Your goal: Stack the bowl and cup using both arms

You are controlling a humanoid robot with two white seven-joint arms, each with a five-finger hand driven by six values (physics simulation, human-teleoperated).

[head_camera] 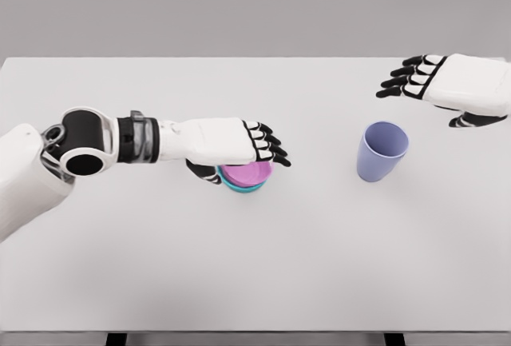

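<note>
The pink plastic bowl (247, 175) stacked in a teal bowl sits mid-desk (255, 282) directly under the left hand (227, 142), whose fingers (267, 142) curl around its rim, while the upright lavender plastic cup (382, 151) stands just below the right hand (451, 86), fingers spread, holding nothing.

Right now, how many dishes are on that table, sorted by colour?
Pink bowl: 1
Teal bowl, under the pink one: 1
Lavender cup: 1
Total: 3

The left hand sits over the two bowls; the right hand hangs open beyond the cup.
</note>
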